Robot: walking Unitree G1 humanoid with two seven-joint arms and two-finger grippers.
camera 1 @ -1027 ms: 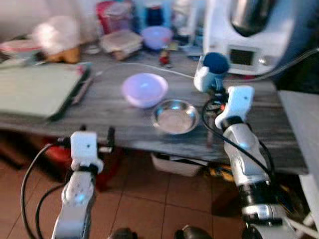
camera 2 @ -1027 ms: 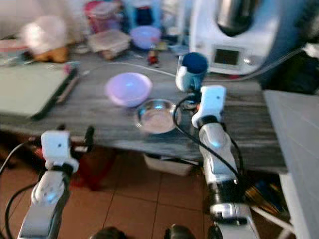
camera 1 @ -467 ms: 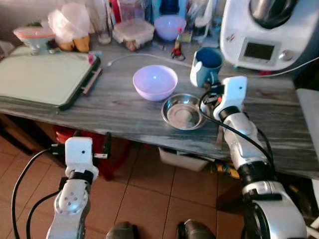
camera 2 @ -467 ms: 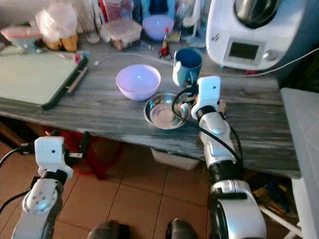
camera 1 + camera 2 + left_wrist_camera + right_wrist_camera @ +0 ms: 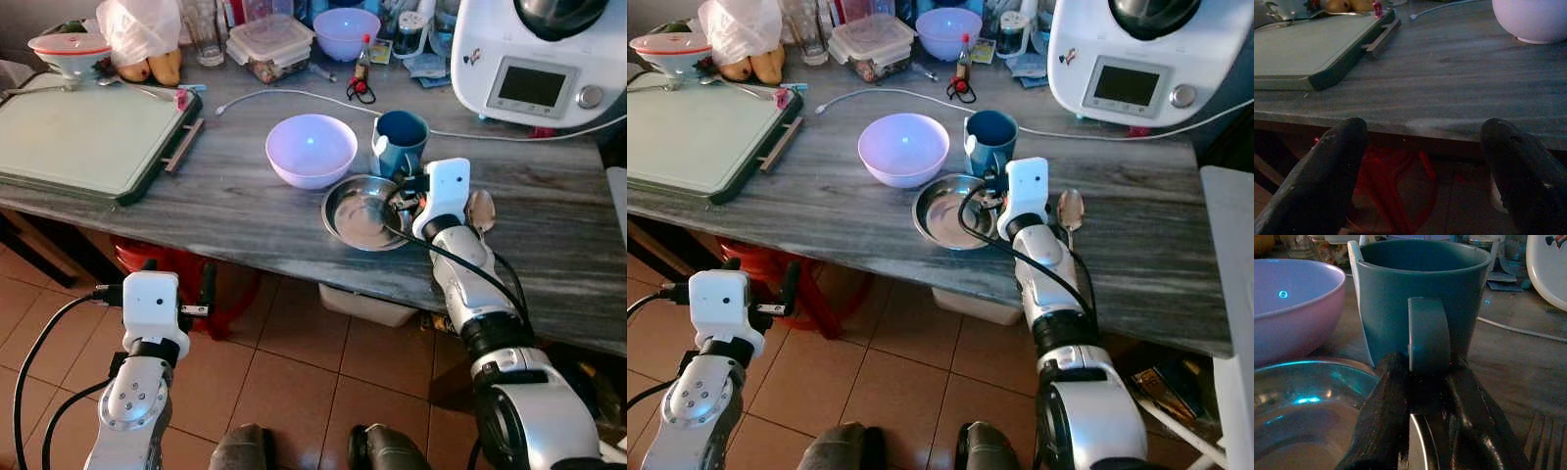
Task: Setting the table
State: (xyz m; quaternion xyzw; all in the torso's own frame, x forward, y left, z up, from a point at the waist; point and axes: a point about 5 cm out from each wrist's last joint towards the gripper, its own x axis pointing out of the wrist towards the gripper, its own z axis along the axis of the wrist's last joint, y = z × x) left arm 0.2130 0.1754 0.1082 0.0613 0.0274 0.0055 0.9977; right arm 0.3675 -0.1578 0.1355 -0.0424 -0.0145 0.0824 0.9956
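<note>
The table [image 5: 235,211] was grey and wood-grained, its far edge crowded with clutter. A white appliance [image 5: 549,59] stood at about 1 o'clock, its top cut off by the frame. A green board [image 5: 83,132] lay at 10 o'clock, one corner out of view.

The lilac bowl [image 5: 312,149] sat near the middle, upright, with a spot of light inside. Just at its 4 o'clock was the steel dish [image 5: 364,211], shallow and shiny. The blue mug [image 5: 400,143] stood upright at the dish's 1 o'clock, close against its rim, handle turned toward the robot. What was inside the mug was too dark to tell. A spoon [image 5: 480,208] lay at the dish's 3 o'clock, partly hidden by the right arm; fork tines [image 5: 1547,431] were cut off at the edge of the right wrist view.

The right gripper [image 5: 1425,387] reached over the dish's rim, its fingers [image 5: 1388,396] drawn nearly together just below the mug's handle; whether they pinched the handle could not be made out. The left gripper [image 5: 1425,161] hung in front of the table edge, fingers [image 5: 1327,171] spread wide, grasping nothing.
</note>
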